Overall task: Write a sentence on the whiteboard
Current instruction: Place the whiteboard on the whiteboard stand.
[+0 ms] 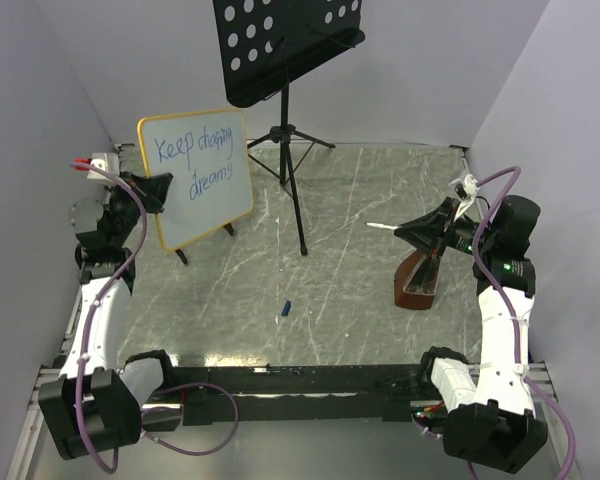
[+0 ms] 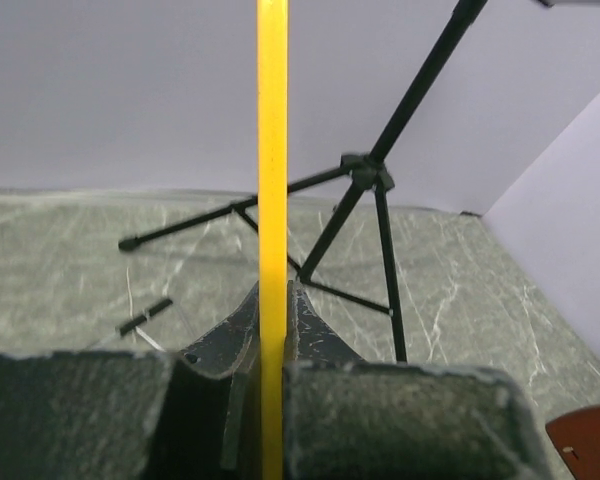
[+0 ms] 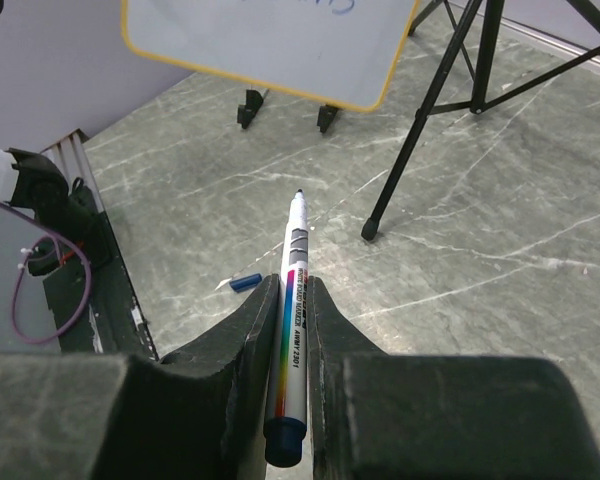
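Top external: left gripper pinches rounded yellow-framed whiteboard; right gripper clasps slim marker, seemingly uncapped.

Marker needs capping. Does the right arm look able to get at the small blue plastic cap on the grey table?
Probably yes: open tabletop surrounds the small blue cap, but the right gripper is shut on the white marker.

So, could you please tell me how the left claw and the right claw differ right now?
The left claw is shut on the whiteboard at its frame edge; the right claw is shut on an uncapped marker. The left claw sits at the board's side, while the right claw is apart from it, marker tip pointing toward the board. Both grip something thin.
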You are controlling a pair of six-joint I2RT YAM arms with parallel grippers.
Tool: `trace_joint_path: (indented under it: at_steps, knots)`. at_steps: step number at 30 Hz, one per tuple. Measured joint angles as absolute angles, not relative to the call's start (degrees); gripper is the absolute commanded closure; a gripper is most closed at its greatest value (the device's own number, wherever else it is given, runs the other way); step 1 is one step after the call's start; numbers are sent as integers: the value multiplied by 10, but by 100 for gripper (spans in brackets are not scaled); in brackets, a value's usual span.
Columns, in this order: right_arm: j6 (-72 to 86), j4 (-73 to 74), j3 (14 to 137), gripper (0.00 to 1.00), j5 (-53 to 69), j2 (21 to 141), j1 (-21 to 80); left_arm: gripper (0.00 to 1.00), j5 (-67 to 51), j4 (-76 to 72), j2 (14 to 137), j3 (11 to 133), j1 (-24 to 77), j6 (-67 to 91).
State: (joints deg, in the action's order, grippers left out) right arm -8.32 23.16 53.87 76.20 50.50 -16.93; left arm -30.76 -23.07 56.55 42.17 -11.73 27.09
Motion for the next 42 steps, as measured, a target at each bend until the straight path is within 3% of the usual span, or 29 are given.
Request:
trace_joint_path:
  at_steps: [19, 30, 42]
  knots:
    - [-84, 232, 539, 100, 761, 524, -169, 99, -471, -502, 754, 392, -238, 338]
    - [-88, 234, 539, 100, 762, 528, -169, 99, -500, -600, 781, 349, -274, 352]
    - [-90, 237, 539, 100, 762, 529, -168, 95, -528, -733, 892, 348, -318, 420]
